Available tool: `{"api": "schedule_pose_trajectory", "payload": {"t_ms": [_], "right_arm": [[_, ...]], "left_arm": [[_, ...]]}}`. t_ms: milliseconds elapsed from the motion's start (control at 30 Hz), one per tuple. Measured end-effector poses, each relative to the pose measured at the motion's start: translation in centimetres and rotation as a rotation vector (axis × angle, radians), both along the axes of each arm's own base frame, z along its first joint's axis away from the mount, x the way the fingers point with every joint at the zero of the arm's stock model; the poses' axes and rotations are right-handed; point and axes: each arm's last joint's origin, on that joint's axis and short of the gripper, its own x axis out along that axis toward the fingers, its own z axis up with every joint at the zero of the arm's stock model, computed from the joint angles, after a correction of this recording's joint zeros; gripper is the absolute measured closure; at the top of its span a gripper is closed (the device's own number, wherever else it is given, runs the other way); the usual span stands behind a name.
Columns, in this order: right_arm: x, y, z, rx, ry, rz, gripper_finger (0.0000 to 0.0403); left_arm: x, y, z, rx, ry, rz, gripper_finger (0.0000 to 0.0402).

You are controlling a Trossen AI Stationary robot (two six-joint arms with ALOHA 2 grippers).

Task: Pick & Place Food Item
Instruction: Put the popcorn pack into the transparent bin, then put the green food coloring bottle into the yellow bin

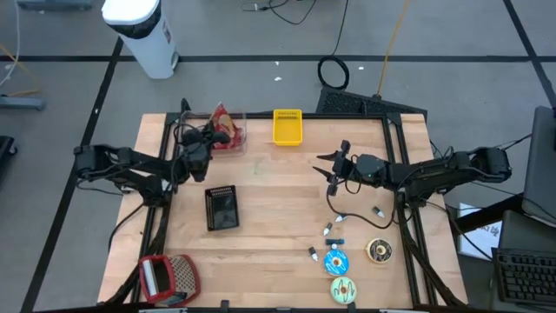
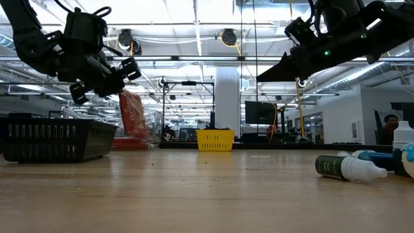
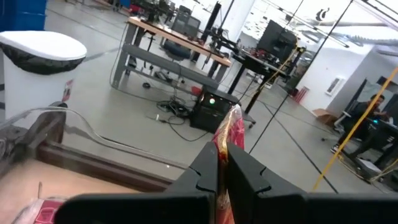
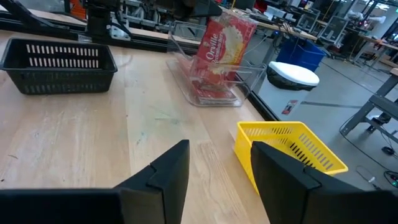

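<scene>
Popcorn bag (image 2: pixel 131 115) hangs upright, long axis vertical, pinched by left tool (image 2: pixel 111 83).

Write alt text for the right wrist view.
A red popcorn bag is held up over a clear bin by the left gripper at the far edge of a wooden table. A black basket and a yellow basket flank it; the right gripper, jaws open, frames the foreground.

Both arms are matte black with looping black cables; a green light glows on the right arm (image 2: pixel 326 53).
</scene>
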Motion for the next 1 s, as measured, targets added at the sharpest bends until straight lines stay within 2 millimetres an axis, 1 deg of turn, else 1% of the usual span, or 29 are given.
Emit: {"api": "schedule_pose_trajectory", "payload": {"t_ms": [133,333,467,633,900,1000], "right_arm": [[-0.01,0.0,-0.03,0.0,0.004,0.0,0.0243],[-0.01,0.0,-0.04,0.0,0.004,0.0,0.0247],[-0.01,0.0,-0.04,0.0,0.004,0.0,0.0248],[-0.01,0.0,-0.04,0.0,0.004,0.0,0.0248],[-0.01,0.0,-0.04,0.0,0.005,0.0,0.0248],[-0.01,0.0,-0.05,0.0,0.005,0.0,0.0248]], "left_arm": [[0.05,-0.08,-0.01,-0.001,-0.005,-0.008,0.0389],[0.02,-0.14,-0.01,-0.008,-0.065,0.011,0.0346],[0.02,-0.14,-0.02,-0.007,-0.054,0.011,0.0331],[0.07,-0.11,-0.03,-0.006,-0.027,-0.011,0.0324],[0.1,-0.14,-0.01,0.007,0.063,-0.018,0.0323],[-0.02,-0.19,0.4,0.02,0.079,-0.022,0.0323]]}}
